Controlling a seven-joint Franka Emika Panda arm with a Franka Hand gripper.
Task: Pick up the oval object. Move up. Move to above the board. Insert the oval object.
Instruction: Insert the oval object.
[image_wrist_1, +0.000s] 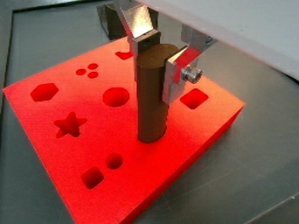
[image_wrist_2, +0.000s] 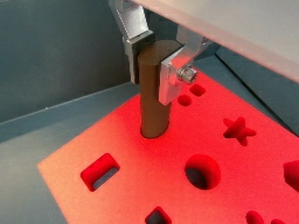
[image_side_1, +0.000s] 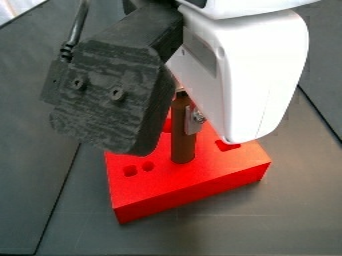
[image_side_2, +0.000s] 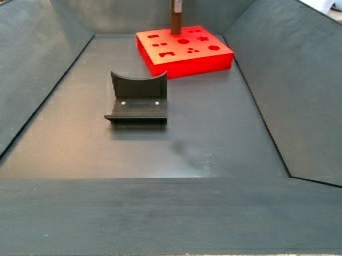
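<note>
The oval object (image_wrist_1: 152, 101), a tall brown peg, stands upright with its lower end in a hole of the red board (image_wrist_1: 70, 87). My gripper (image_wrist_1: 158, 70) is shut on the peg's upper end, a silver finger on each side. Both wrist views show this: the peg (image_wrist_2: 152, 105), the gripper (image_wrist_2: 156, 72) and the board (image_wrist_2: 140, 166). In a side view the peg (image_side_1: 178, 135) rises from the board (image_side_1: 187, 180) beneath the gripper (image_side_1: 187, 112). In a side view the peg (image_side_2: 175, 14) stands on the far board (image_side_2: 201, 62).
The board's top has star (image_wrist_1: 70, 124), hexagon (image_wrist_1: 45, 91), circle (image_wrist_1: 114, 96) and square (image_wrist_1: 194, 99) cut-outs. The fixture (image_side_2: 136, 98) stands on the dark floor in front of the board. Sloping grey walls (image_side_2: 40, 90) close in the workspace.
</note>
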